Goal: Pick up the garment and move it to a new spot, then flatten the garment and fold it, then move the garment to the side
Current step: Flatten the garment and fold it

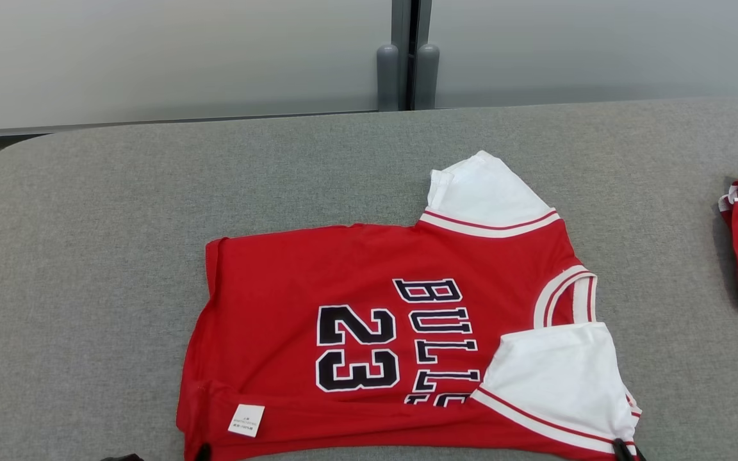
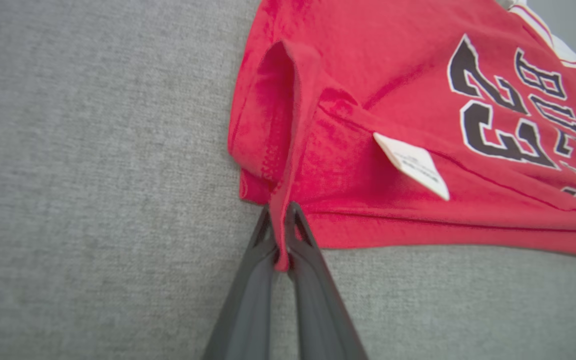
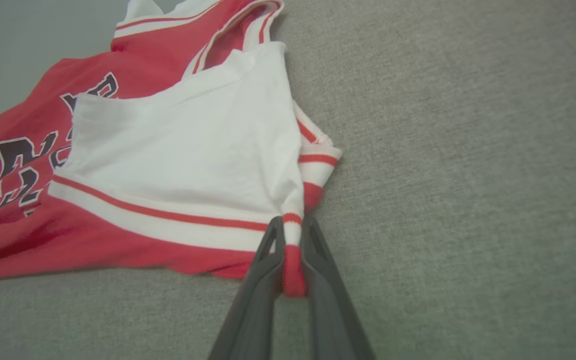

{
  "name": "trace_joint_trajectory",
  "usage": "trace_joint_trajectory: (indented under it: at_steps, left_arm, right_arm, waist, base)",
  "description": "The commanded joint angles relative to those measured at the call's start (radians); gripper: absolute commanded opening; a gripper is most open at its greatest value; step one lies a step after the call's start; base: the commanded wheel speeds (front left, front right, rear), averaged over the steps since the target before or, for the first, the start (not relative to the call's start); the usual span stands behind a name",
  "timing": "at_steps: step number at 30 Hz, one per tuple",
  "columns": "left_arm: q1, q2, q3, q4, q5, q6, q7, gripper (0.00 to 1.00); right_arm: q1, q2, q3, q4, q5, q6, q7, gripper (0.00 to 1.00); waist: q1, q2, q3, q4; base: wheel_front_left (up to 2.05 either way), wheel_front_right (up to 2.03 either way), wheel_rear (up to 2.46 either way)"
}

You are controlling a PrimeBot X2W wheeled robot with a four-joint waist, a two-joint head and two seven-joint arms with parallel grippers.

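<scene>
Left claw (image 2: pixel 281 220) and right claw (image 3: pixel 293 227) are being clamped on the near corners of the red Bulls jersey (image 1: pixel 279 275), lying ahead, long axis spanning between them.

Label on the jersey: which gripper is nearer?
Left. The left gripper pinches the jersey hem beside the label; the right gripper pinches the sleeve at the far end.

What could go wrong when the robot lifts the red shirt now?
The left gripper pinches only a thin fold at the hem of the shirt, so it might slip out. The white sleeve lies folded over the front and could end up bunched when the right gripper pulls.
</scene>
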Motion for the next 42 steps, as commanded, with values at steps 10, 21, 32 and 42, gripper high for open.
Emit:
trace_joint_trajectory:
  at_steps: [10,21,32,42]
  left_arm:
    - [-0.062,-0.015,0.018,-0.086,0.034,0.066,-0.089,1.0]
    - [-0.157,-0.009,0.016,-0.224,0.201,0.176,-0.264,1.0]
    - [-0.202,-0.005,-0.013,-0.234,0.262,0.215,-0.262,1.0]
    - [-0.515,-0.002,-0.035,0.008,0.189,0.105,-0.16,1.0]
  right_arm:
    - [-0.073,-0.023,-0.048,-0.14,-0.104,-0.001,-0.044,1.0]
    - [-0.124,-0.055,-0.081,-0.379,-0.239,-0.001,-0.023,1.0]
    - [-0.096,-0.031,-0.096,-0.473,-0.25,-0.001,0.041,1.0]
    - [-0.156,-0.04,-0.079,-0.469,-0.229,-0.001,0.043,1.0]
  waist:
    - [0.0,-0.0001,0.018,0.0]
    - [0.0,-0.0001,0.032,-0.002]
    - [0.0,-0.0001,0.046,-0.005]
    - [0.0,-0.0001,0.156,-0.019]
  base:
    - [0.0,0.0,0.0]
    - [0.0,0.0,0.0]
    - [0.0,0.0,0.0]
    - [0.0,0.0,0.0]
